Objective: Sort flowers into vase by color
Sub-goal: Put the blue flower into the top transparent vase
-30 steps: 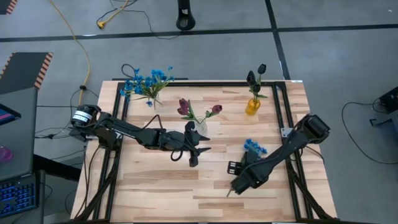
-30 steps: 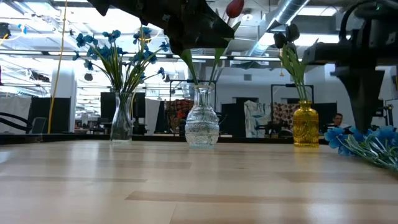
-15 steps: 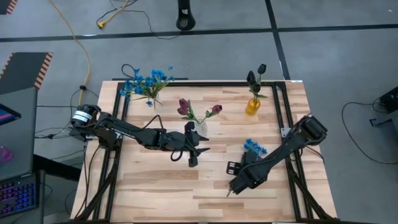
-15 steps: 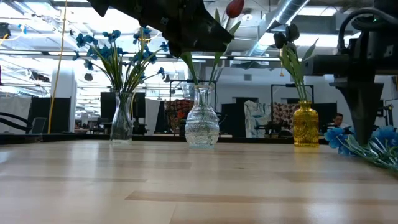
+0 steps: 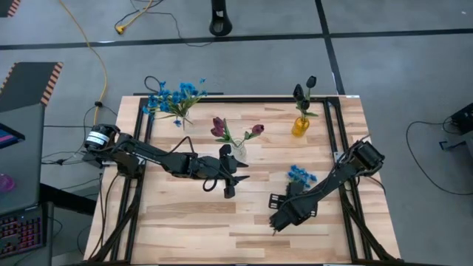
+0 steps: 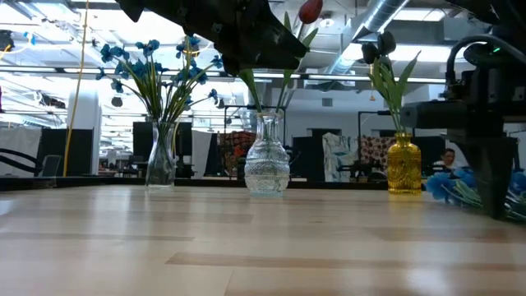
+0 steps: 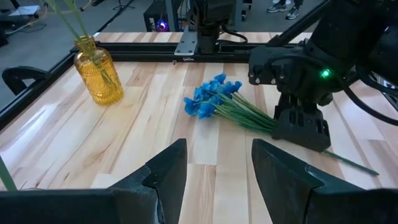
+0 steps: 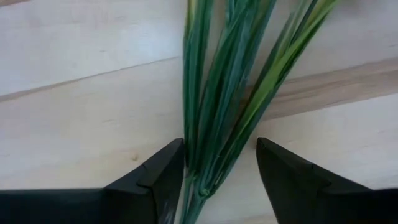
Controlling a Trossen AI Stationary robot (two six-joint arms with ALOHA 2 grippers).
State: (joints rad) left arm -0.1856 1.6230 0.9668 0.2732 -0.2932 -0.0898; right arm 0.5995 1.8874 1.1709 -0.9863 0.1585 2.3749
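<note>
The right gripper stands low over the table, fingers spread apart on either side of the green stems of the loose blue sprig, not yet clamped on them. That sprig lies flat on the wood, well to the right of the clear vase holding dark red tulips. The left gripper hangs just in front of that vase, open and empty. Farther right of it stands the yellow vase; to its left, the vase of blue blooms.
</note>
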